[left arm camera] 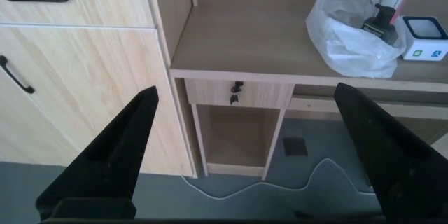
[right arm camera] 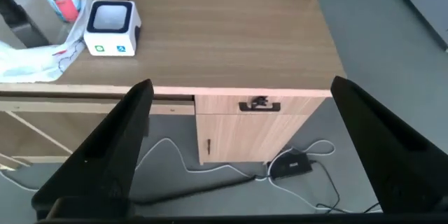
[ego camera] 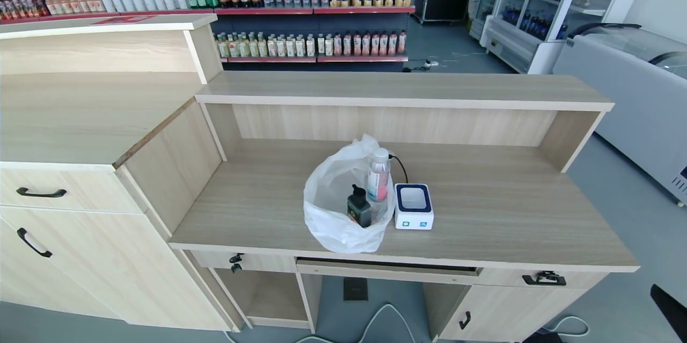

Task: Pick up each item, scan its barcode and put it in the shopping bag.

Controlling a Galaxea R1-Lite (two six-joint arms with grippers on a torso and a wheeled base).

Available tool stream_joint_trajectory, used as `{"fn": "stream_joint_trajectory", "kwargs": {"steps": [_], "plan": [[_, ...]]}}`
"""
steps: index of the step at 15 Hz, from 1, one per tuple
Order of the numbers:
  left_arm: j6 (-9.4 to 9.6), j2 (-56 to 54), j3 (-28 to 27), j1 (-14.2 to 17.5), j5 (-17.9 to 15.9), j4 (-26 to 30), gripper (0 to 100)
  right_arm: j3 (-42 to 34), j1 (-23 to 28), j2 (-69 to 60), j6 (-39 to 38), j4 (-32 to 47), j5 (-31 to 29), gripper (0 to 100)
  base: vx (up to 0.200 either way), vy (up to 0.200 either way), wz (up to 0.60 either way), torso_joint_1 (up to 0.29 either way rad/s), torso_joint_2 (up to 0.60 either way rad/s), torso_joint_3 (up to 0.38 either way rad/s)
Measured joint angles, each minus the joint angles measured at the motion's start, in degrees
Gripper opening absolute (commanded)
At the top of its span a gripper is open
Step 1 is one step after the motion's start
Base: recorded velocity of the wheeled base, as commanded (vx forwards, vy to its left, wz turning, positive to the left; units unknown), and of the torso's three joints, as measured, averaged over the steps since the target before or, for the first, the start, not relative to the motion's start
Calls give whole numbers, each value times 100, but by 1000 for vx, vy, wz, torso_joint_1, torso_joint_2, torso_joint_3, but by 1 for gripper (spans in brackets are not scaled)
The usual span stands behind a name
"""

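Well, the crinkled white plastic shopping bag (ego camera: 322, 209) stands on the pale wooden counter (ego camera: 510, 209), just beside the white, blue-rimmed scanner box (ego camera: 414, 206). Its folds veil the bases of a dark black-capped bottle (ego camera: 358, 208) and a clear pink-labelled bottle (ego camera: 378, 176). The left gripper (left arm camera: 245, 87) and the right gripper (right arm camera: 241, 80) are spread wide and empty.

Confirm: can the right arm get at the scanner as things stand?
Probably yes. The scanner stands on the bare desk beside the shopping bag, nothing on its right side. The right gripper is open, out in front of the desk, with a free line to it.
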State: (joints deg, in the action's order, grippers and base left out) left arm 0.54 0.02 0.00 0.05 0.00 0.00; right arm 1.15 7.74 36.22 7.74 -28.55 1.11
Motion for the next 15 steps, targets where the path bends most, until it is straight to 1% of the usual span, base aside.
{"fn": "stream_joint_trajectory", "kwargs": {"steps": [3,5,7,11,15], "plan": [[0,0,0,2,0,0,100,-85,-188,-1409,0,1529,11,100,0,0,0,0,0,0],[0,0,0,5,2,0,100,-104,-306,-2271,-13,2352,44,100,0,0,0,0,0,0],[0,0,0,0,2,0,100,-110,-474,-2776,-77,2527,77,100,0,0,0,0,0,0],[0,0,0,2,5,0,100,-115,-734,-3368,-525,2844,34,100,0,0,0,0,0,0],[0,0,0,2,2,0,100,-115,-796,-3601,-569,2862,28,100,0,0,0,0,0,0]]}}
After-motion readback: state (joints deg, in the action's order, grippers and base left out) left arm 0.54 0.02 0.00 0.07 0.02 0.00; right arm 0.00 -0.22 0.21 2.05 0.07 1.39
